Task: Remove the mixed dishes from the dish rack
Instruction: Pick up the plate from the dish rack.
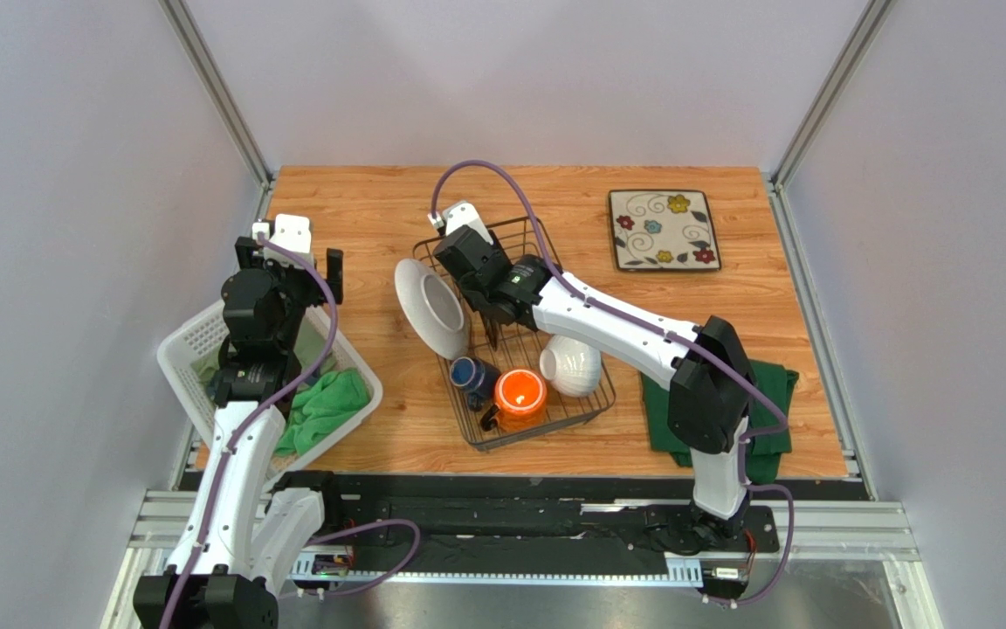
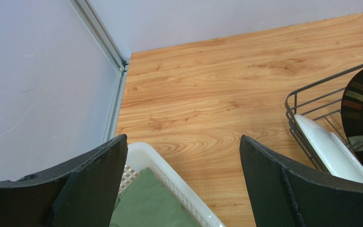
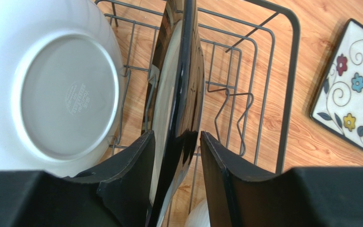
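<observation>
The wire rack [image 1: 561, 409] sits mid-frame in the overhead view on the wooden bench [image 1: 364, 210], its long side running from upper left to lower right. The right end effector [image 3: 175, 144] is down in the rack's upper end, its part-open fingers around, but not yet closed on, a dark-rimmed plate [image 3: 181, 71] that stands on edge between the tines. In the right wrist view one finger is on each side of that plate, low in the frame.

Just left of it a white plate [image 1: 430, 308] leans upright at the rack's left side. Its underside, with a stamped mark, faces the right wrist camera. At the rack's lower end are a dark blue mug [image 1: 473, 376], an orange mug [image 1: 519, 391] just beside it, and a white ribbed bowl [image 1: 571, 364] to their right.

A square flowered plate [image 1: 662, 229] lies flat on the bench in the upper right, well apart from the rack. A green cloth [image 1: 771, 393] lies on the bench under the right arm at lower right.

The left end effector [image 2: 182, 142] is spread wide and holds nothing. It hangs at the left of the overhead view, over the far corner of a white basket [image 1: 194, 354] that holds a second green cloth [image 1: 325, 400]. In the left wrist view bare wood shows between the fingers, and the rack's corner with both upright plates is at the right edge.
</observation>
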Robot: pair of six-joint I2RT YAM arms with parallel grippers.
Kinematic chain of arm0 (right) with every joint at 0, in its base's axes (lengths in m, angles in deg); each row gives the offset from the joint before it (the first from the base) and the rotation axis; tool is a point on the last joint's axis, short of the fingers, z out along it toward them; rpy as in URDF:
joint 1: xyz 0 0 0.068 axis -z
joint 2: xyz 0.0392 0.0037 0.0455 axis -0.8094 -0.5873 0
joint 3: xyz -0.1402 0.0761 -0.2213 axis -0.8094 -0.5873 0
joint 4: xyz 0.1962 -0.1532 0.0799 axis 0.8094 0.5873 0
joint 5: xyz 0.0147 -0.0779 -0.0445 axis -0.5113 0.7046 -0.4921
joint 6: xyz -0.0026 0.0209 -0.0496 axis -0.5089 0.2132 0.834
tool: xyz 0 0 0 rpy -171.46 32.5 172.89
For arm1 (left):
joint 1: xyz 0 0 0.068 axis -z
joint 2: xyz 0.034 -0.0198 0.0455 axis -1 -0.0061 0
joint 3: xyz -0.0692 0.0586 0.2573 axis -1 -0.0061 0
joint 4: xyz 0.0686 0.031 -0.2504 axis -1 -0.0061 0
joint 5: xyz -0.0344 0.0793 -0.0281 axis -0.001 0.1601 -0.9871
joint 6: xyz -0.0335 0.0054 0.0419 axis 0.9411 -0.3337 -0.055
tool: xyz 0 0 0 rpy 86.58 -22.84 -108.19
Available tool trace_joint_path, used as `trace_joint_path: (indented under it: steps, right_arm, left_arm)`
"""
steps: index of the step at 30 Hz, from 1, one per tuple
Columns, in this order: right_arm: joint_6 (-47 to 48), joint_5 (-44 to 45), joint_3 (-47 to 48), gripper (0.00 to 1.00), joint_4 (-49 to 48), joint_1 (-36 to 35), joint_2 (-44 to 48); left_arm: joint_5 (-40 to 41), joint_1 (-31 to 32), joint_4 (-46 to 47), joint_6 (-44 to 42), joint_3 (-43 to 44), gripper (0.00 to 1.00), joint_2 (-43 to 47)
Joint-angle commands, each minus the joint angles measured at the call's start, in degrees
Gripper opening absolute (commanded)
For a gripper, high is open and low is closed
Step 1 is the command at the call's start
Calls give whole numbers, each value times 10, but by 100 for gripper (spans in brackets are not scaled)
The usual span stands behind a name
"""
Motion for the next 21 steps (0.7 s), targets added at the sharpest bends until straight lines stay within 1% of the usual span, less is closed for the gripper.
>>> trace_joint_path:
  steps: [1, 13, 18, 21]
  right_arm:
    - [-28, -20, 31, 44, 8, 5, -6]
    - [-43, -34, 35, 44, 15, 5, 12]
    - [-45, -40, 35, 42, 16, 6, 9]
    - [-45, -40, 37, 38, 17, 6, 6]
  left_arm:
    - [6, 0, 24, 11, -2, 96, 2]
    - [6, 1, 24, 11, -3, 96, 1]
    - [6, 0, 24, 10, -3, 96, 2]
    - [6, 0, 23, 9, -3, 96, 4]
